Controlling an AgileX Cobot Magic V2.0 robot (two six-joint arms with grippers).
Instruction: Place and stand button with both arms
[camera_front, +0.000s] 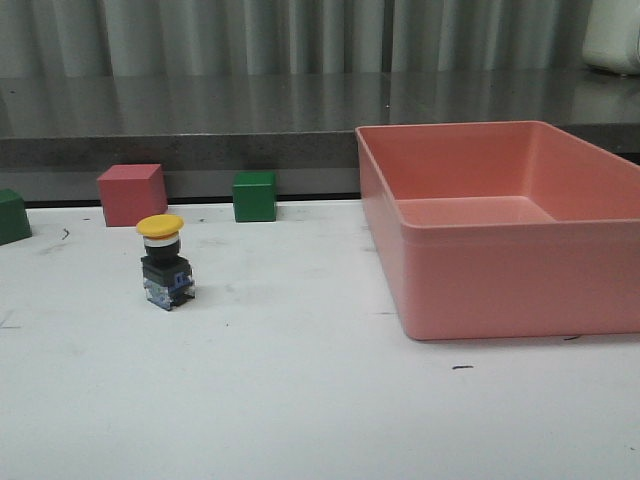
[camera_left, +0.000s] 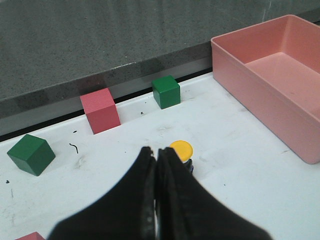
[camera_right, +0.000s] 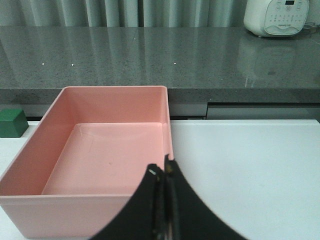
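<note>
Front view: the button (camera_front: 165, 265) stands upright on the white table (camera_front: 300, 400), yellow cap uppermost and black body and clear base below, so its long axis runs vertical. It stands apart from the pink bin (camera_front: 500, 235), on the side of the bin's left wall, and nearer the camera than the pink cube (camera_front: 131, 194) and the green cube (camera_front: 254, 195) at the table's back edge. Neither arm appears in this view.

Left wrist view: the left gripper (camera_left: 156, 152) has its fingers pressed together with nothing between them. The button's cap (camera_left: 180, 150) shows just beyond and slightly to one side of the fingertips; no contact can be confirmed.

Right wrist view: the right gripper (camera_right: 163, 171) likewise has its fingers closed and empty. It hangs over the near wall of the pink bin (camera_right: 107, 150), and the button does not appear in this view.

Judgement: the left arm is the nearer. With the button apparently already standing, any further move should approach from above, along the vertical axis, to avoid toppling it.
</note>
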